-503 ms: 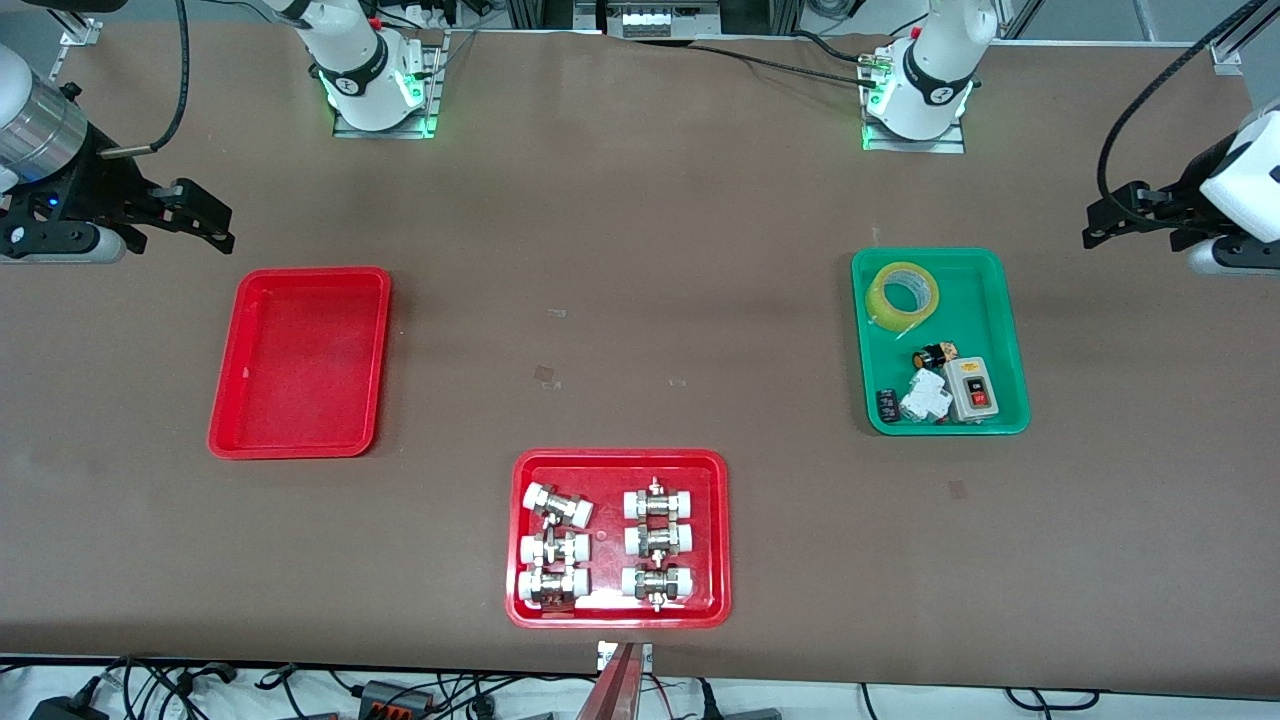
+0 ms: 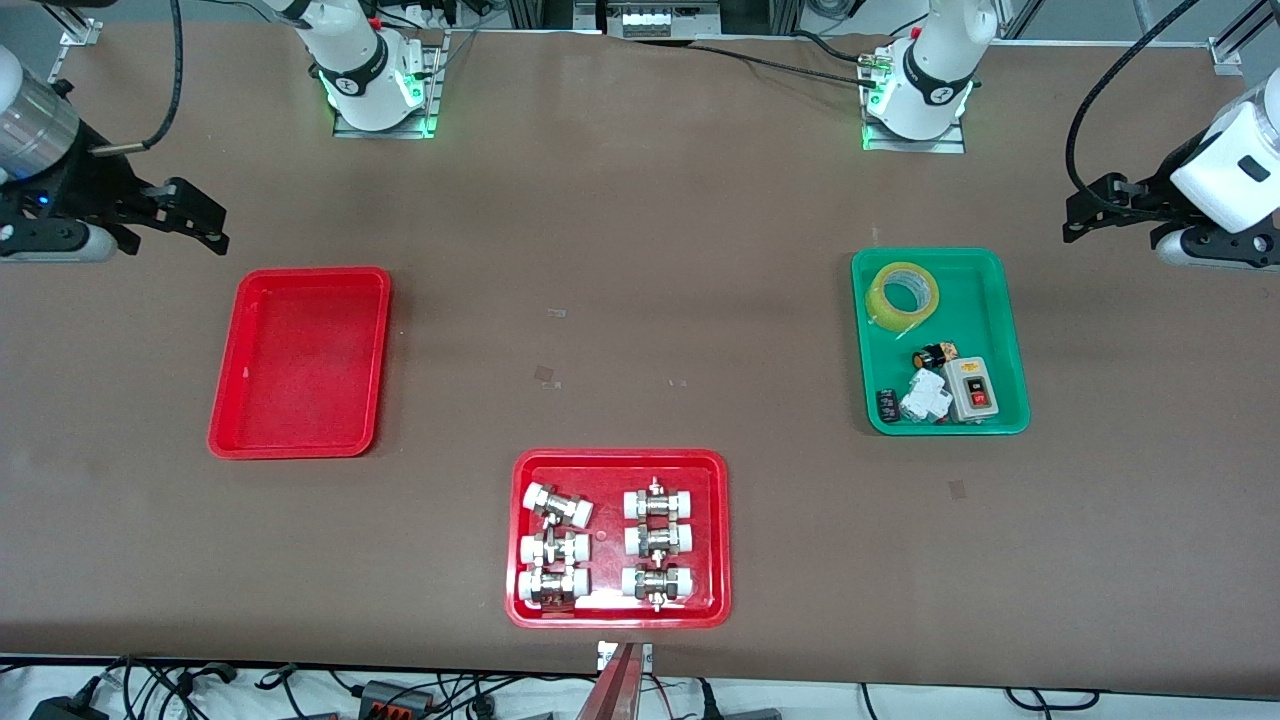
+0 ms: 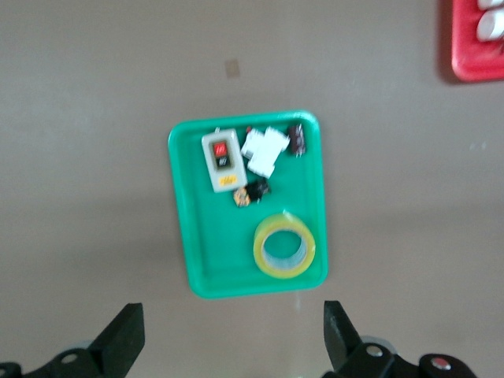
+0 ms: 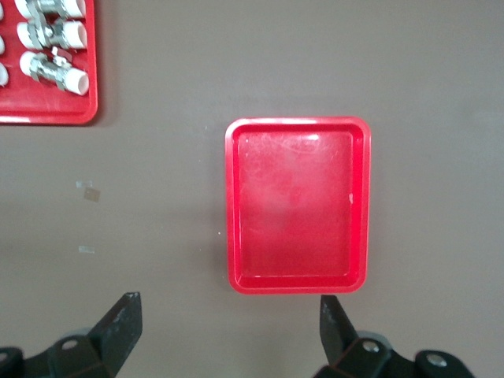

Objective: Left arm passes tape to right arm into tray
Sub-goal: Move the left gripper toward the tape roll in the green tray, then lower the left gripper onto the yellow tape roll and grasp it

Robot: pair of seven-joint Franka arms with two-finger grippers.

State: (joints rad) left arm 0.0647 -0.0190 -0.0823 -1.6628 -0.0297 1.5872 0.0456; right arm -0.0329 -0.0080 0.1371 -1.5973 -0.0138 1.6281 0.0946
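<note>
The translucent yellowish tape roll (image 2: 903, 293) lies ungrasped in the green plastic tray (image 2: 1008, 345), frame right. The left gripper (image 2: 1078, 222) hangs spread, probably approaching; the right gripper (image 2: 205, 224) waits spread (upper left) by the empty plain red tray (image 2: 225, 420).

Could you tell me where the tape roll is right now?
The tape lies in the green tray toward the left arm's end, at the corner farthest from the front camera, apart from the switch box.
</note>
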